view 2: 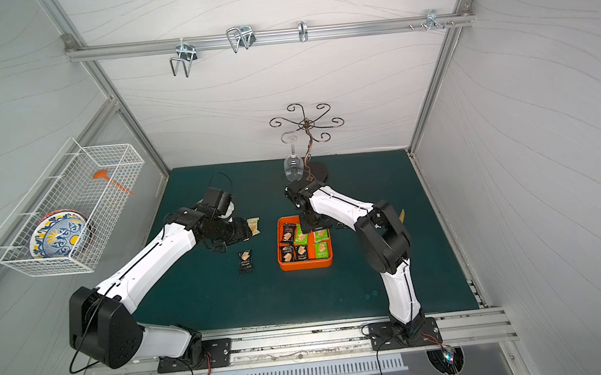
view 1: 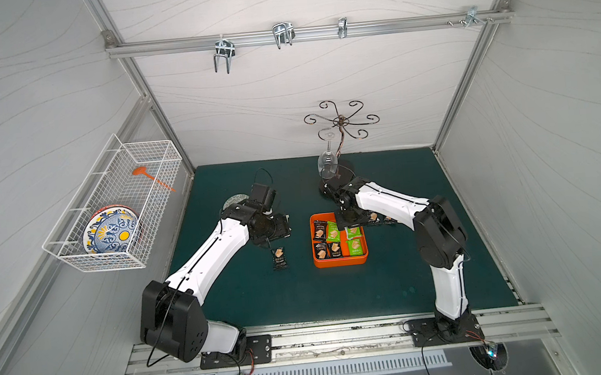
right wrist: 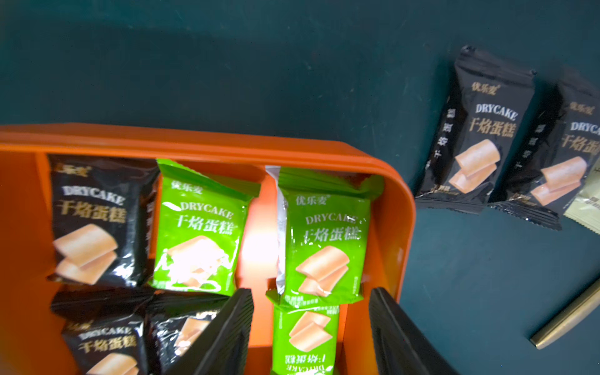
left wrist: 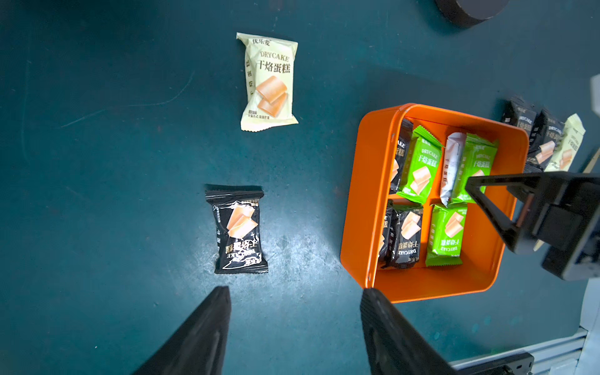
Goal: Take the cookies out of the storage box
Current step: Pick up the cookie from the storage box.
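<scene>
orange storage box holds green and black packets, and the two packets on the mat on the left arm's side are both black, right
Not both. The left wrist view shows one black sealed packet and one pale yellow sealed packet on that side of the shallow orange storage box; the rest holds.

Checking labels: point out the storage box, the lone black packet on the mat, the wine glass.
storage box [view 1: 340, 261], in a top view, near wall
lone black packet [left wrist: 238, 230], left wrist view, wrapper middle
wine glass [view 1: 327, 163], in a top view, bowl
</scene>
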You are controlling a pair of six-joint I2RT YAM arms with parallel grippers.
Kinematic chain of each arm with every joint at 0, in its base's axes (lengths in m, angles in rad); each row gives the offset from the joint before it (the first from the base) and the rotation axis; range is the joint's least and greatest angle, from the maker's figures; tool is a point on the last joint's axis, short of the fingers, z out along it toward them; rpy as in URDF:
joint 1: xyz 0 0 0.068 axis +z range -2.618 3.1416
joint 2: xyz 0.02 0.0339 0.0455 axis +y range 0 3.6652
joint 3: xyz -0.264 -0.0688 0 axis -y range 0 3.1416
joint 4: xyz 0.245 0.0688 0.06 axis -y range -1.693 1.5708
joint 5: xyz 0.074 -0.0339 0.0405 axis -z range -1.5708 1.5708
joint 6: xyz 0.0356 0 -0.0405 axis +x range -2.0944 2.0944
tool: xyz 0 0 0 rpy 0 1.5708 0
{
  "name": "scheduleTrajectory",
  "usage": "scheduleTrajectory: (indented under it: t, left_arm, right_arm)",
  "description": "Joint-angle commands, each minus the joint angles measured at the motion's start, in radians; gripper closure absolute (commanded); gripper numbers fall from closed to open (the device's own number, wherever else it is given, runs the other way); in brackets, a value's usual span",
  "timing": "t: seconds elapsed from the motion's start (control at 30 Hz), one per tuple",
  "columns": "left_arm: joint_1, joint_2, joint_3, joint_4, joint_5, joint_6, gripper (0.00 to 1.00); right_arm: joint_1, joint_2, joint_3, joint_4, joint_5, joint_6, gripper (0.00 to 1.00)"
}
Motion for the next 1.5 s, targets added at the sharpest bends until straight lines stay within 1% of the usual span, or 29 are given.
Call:
scheduleTrajectory:
  t: [0.0, 0.17, 0.4, 0.73, 0.9, 1.07, 1.23, 1.47]
  left_arm:
    - [0.008, -0.026, 0.013, -0.003, 0.012, 0.018, 0.32]
    - [0.008, -0.038, -0.001, 0.006, 0.009, 0.011, 0.32]
    - [0.009, -0.040, -0.012, 0.006, -0.006, 0.011, 0.32]
    - [0.009, -0.010, 0.002, 0.022, 0.009, 0.019, 0.32]
    - [0.009, 0.001, 0.005, 0.032, 0.017, 0.028, 0.32]
    - [0.011, 0.014, 0.008, 0.031, 0.037, 0.035, 0.32]
    - [0.011, 0.011, -0.007, 0.044, 0.053, 0.027, 0.32]
    - [0.012, 0.004, -0.016, 0.046, 0.048, 0.028, 0.32]
  right_arm:
    - [0.010, 0.032, 0.018, -0.048, 0.030, 0.025, 0.38]
    - [0.010, 0.056, 0.016, -0.031, 0.051, 0.025, 0.38]
    - [0.010, 0.100, 0.053, 0.016, 0.014, -0.008, 0.38]
    - [0.016, 0.055, 0.030, 0.075, -0.042, -0.037, 0.38]
    - [0.019, 0.019, 0.009, 0.049, 0.013, -0.002, 0.37]
    - [0.017, 0.051, 0.046, -0.009, 0.066, 0.028, 0.36]
    - [0.010, 0.091, 0.087, -0.031, 0.067, 0.035, 0.35]
    - [-0.012, 0.104, 0.074, 0.004, 0.009, 0.020, 0.36]
